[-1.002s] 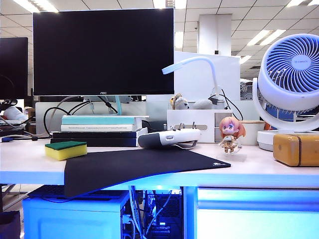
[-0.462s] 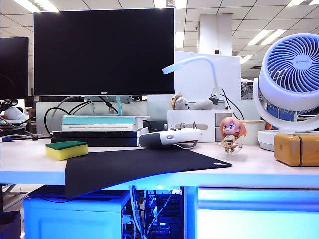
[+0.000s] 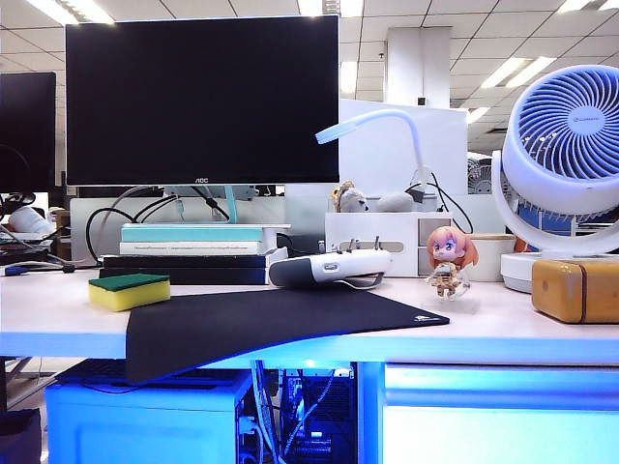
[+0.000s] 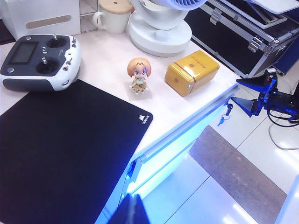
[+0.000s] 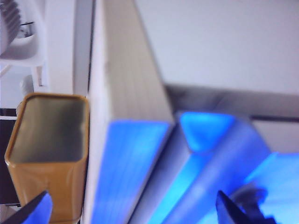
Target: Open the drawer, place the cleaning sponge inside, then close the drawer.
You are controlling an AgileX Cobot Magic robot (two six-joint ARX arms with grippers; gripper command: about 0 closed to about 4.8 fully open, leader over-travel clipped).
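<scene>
- The right gripper (image 5: 135, 207) hangs by the desk's end with its jaws spread wide, holding nothing; one blue-lit fingertip (image 5: 35, 207) shows beside the rounded yellow-orange box (image 5: 49, 154).
- The left gripper shows at the bottom edge of the left wrist view; its jaws are closed.
- The cleaning sponge (image 3: 129, 290), yellow foam under green scouring, lies left on the desk, touching the black mat (image 3: 271, 324).
- The drawer (image 3: 498, 406), flat and blue-tinted, sits lower right, pushed in.
- The monitor (image 3: 201, 101) reads "AOC".

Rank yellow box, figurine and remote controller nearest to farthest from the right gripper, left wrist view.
1. yellow box, at the desk corner by the open right gripper
2. figurine, mid-desk
3. remote controller, far side
Left gripper, shut, hangs above the desk's front edge.
</scene>
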